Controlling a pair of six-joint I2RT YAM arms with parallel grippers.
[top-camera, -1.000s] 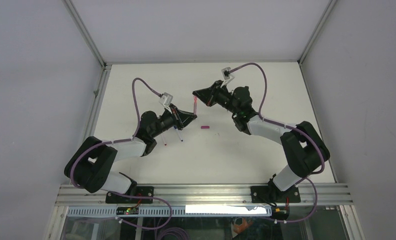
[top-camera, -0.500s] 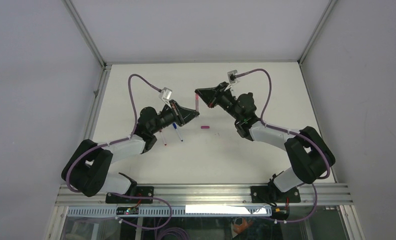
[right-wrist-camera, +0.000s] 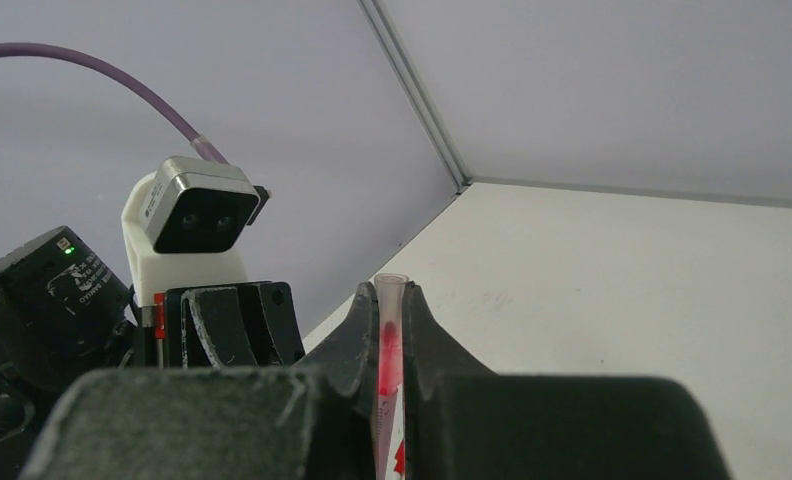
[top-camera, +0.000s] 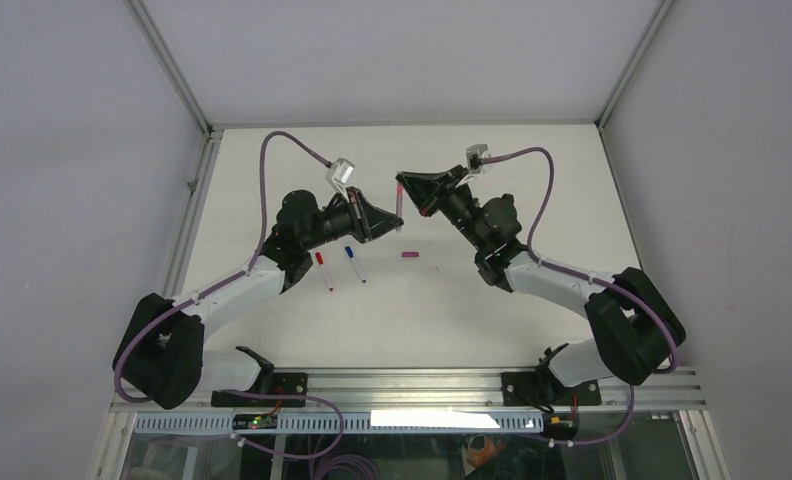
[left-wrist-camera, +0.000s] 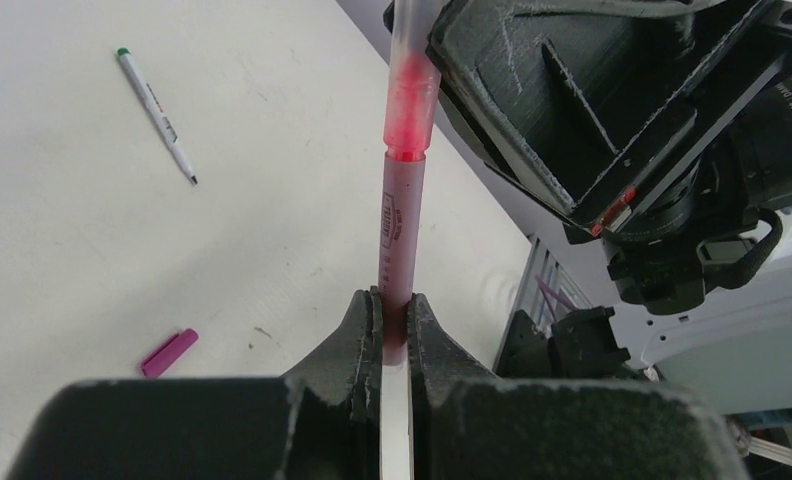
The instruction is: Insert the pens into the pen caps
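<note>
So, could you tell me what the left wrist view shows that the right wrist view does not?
Only the left wrist view shows the thin white pen with a green end and the short magenta plastic cap lying loose, plus the pinkish pen barrel clamped in the left jaws. Only the right wrist view shows the left arm's white wrist camera and its purple cable. Both show the white table and the clear, red-tinted tube in the right jaws.
</note>
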